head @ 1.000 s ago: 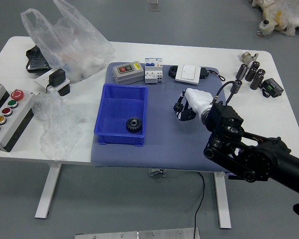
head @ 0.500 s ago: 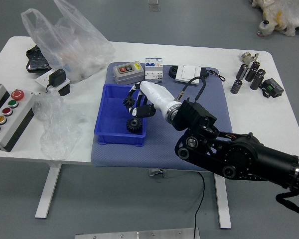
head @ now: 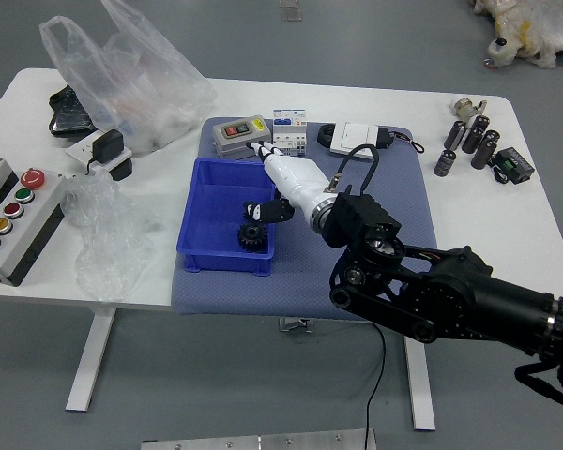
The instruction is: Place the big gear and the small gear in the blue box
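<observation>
across the middle of the frame stretches a white table [head: 479,220], with a blue-grey mat [head: 319,291] lying on its surface. left of centre, a blue box [head: 227,262] sits on the mat, and a dark toothed gear [head: 253,236] lies inside it, toward the box's lower right. the right hand [head: 305,192] comes in from the right and reaches over the box's right rim. its fingers [head: 266,152] are wide apart, the upper ones pointing toward the box's top edge and the thumb low, just above the gear. whether a second gear lies under the thumb, i cannot tell.

along the mat's top edge are a grey device [head: 241,141], white-and-blue blocks [head: 289,142] and a white case [head: 354,140]. at the upper left, a clear plastic bag [head: 145,80] slumps on the table; at the left edge is a panel of coloured buttons [head: 23,225], with crumpled clear film [head: 108,244] beside it. dark cylinders [head: 474,134] stand at the upper right.

the room's floor [head: 263,384] is grey. a wrapped bundle [head: 535,28] shows in the upper right corner, a black cable [head: 371,398] trails at the lower right, and a pale metal bar [head: 216,443] crosses the bottom.
</observation>
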Available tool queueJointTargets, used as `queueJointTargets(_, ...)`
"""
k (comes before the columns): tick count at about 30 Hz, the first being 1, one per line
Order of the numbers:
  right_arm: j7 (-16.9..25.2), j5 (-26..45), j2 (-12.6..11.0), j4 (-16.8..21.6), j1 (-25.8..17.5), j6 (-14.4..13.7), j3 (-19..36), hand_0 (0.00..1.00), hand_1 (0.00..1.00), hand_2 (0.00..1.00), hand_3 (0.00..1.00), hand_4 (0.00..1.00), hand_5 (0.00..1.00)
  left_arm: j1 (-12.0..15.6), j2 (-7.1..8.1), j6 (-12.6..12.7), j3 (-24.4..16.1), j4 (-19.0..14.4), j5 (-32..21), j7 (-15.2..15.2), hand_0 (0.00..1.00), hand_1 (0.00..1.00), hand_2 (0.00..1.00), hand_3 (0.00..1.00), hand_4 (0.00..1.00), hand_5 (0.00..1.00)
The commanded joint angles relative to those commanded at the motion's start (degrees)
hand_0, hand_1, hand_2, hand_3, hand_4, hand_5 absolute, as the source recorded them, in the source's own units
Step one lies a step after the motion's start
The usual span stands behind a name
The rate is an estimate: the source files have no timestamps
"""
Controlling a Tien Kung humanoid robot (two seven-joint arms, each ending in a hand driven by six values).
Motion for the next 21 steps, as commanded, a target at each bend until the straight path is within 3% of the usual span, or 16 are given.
queueJointTargets(6,1.7,0.3,-1.3,0.8,-1.7,-1.9,4.1,0.159,0.341,0.998,0.998,0.782,0.280,0.1,-0.02,0.0,0.0,0.0,-0.1,-0.1,0.626,0.590,0.591,0.645,0.667,0.388)
queueJointTargets(7,2.6,1.2,-1.8,1.2,-2.4,-2.6,5.3,0.157,0.335,0.954,0.998,0.778,0.284,0.1,-0.04,0.0,0.0,0.0,-0.1,-0.1,0.625,0.590,0.591,0.644,0.667,0.387)
queueJointTargets(12,9.3,8.8,-4.9,3.7,-7.3,-7.6,11.7,0.157,0.335,0.954,0.998,0.778,0.284,0.4,-0.27,0.1,0.2,0.0,-0.6,-0.3,0.625,0.590,0.591,0.644,0.667,0.387)
queueJointTargets(13,11.2,11.0,-5.5,4.4,-8.6,-8.8,13.3,0.308,0.529,0.785,0.824,0.772,0.308,0.4,-0.33,0.1,0.2,0.0,-0.7,-0.3,0.626,0.590,0.590,0.643,0.665,0.385)
queueJointTargets(18,21.3,21.8,-7.1,7.0,-14.6,-11.2,21.2,0.308,0.529,0.785,0.824,0.772,0.308,0.6,-0.61,0.3,0.1,0.0,-1.0,-0.5,0.626,0.590,0.590,0.643,0.665,0.385)
queueJointTargets(19,23.6,24.1,-7.4,7.5,-16.0,-11.2,22.9,0.757,0.704,0.740,0.734,0.784,0.483,0.6,-0.65,0.3,0.2,0.0,-1.0,-0.6,0.626,0.590,0.590,0.643,0.665,0.385)
queueJointTargets(21,27.7,28.3,-7.9,8.4,-18.6,-10.9,26.1,0.757,0.704,0.740,0.734,0.784,0.483,0.5,-0.73,0.4,0.3,0.0,-1.1,-0.7,0.626,0.590,0.590,0.643,0.665,0.385)
